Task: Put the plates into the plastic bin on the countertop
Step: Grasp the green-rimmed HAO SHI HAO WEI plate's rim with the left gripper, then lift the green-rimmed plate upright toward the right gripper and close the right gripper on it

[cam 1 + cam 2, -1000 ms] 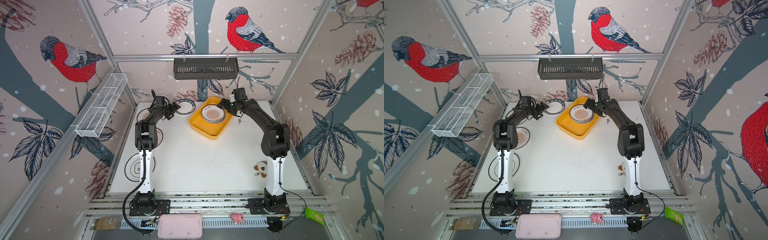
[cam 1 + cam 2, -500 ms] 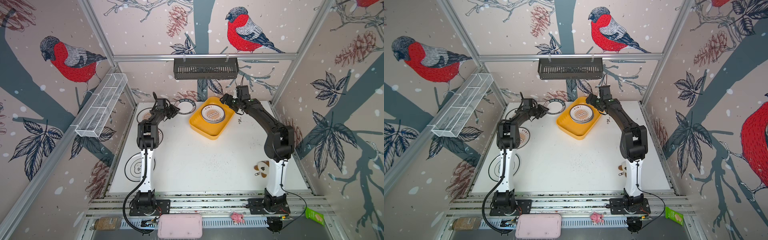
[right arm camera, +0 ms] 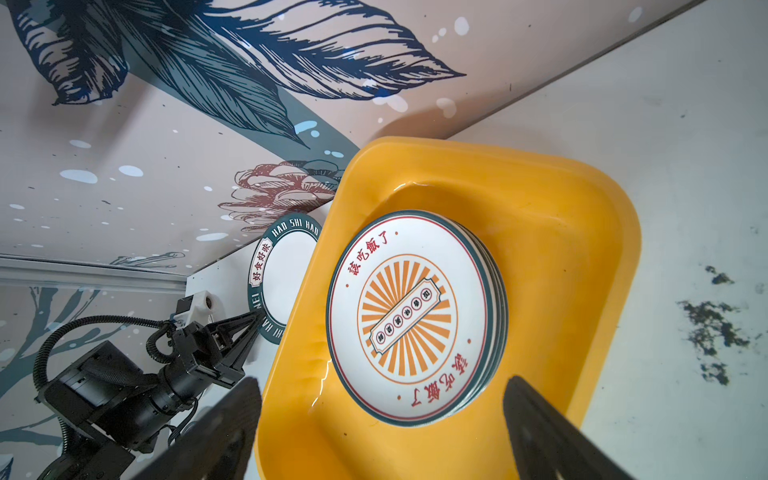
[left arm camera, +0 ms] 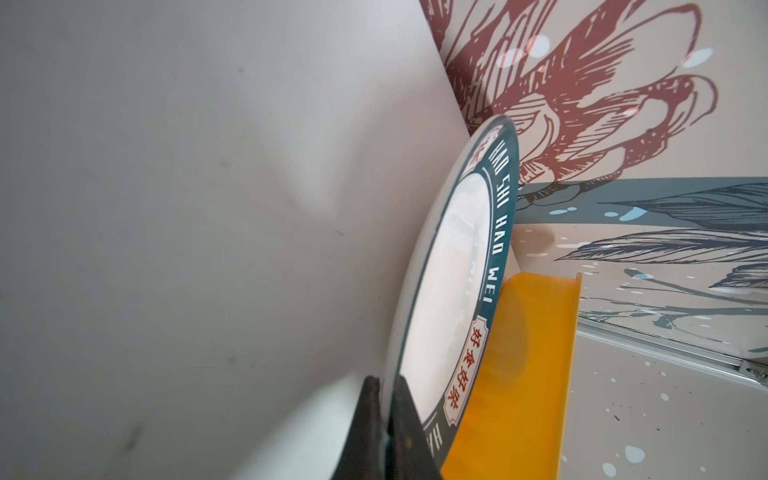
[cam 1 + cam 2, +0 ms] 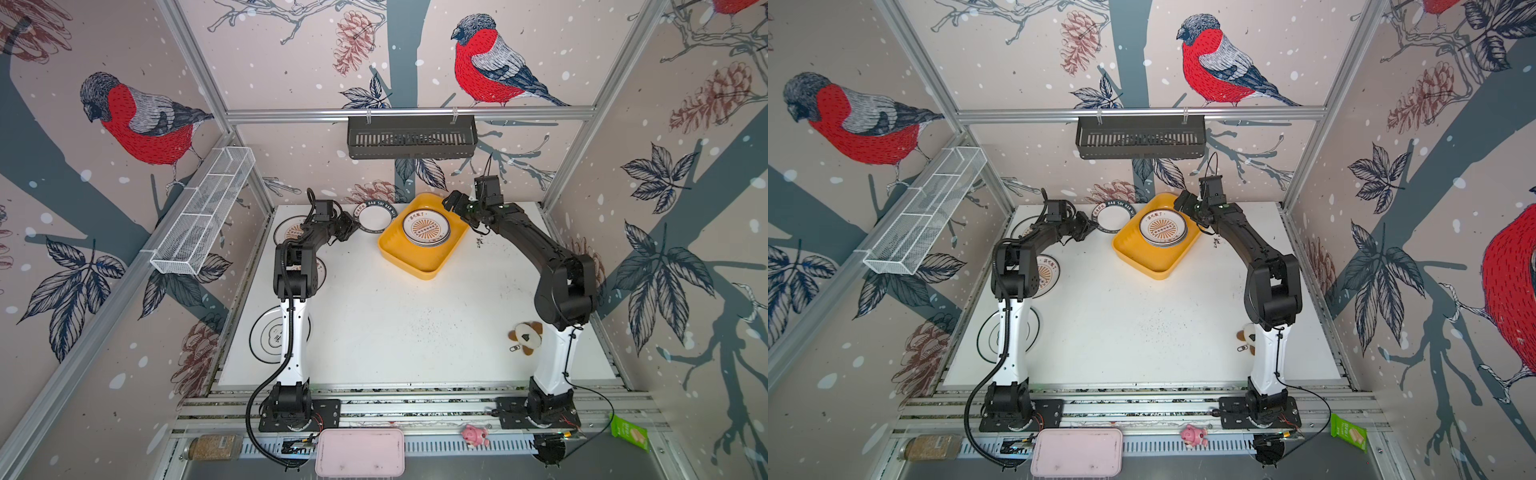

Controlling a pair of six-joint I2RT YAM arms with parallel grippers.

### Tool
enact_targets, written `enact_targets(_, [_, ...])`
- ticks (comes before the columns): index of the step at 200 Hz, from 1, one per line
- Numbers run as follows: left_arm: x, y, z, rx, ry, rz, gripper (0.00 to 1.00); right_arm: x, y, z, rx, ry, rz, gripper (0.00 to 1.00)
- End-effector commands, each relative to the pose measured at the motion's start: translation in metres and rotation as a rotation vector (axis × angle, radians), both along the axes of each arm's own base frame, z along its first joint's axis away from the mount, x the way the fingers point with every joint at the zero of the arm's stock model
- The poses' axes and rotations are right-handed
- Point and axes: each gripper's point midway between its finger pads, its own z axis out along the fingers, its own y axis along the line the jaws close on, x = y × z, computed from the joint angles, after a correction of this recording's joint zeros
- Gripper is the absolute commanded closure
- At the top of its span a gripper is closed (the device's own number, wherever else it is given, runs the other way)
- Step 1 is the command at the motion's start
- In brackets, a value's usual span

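Green-rimmed plate (image 4: 449,291): at countertop (image 5: 395,324) far edge, just beside bin (image 5: 419,270).
Left gripper (image 4: 384,384): clamped on its rim.
Right gripper (image 5: 449,203): jaws apart, empty, over bin's far corner.
Handling: lift gently, clear bin wall, lower flat onto stack (image 5: 426,227); a thin rim hold may slip.
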Motion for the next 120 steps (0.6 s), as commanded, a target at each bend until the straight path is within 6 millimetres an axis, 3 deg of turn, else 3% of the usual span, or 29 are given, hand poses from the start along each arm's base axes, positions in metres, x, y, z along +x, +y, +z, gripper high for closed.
enact_targets(1, [0.002, 0.005, 0.036, -0.02, -0.083, 0.03, 1.0, -0.001, 0.002, 0.019, 0.023, -0.064, -0.007, 0.07])
enact_targets(48, [-0.034, 0.027, 0.093, -0.058, -0.187, 0.093, 1.0, -0.016, 0.012, 0.03, 0.037, -0.109, 0.03, 0.0])
enact_targets(70, [-0.06, 0.035, 0.115, -0.06, -0.218, 0.096, 1.0, -0.024, 0.035, 0.037, 0.034, -0.139, 0.1, 0.01])
enact_targets(120, [-0.117, 0.023, 0.176, -0.082, -0.302, 0.005, 1.0, -0.061, 0.108, 0.052, 0.03, -0.193, 0.288, 0.01])
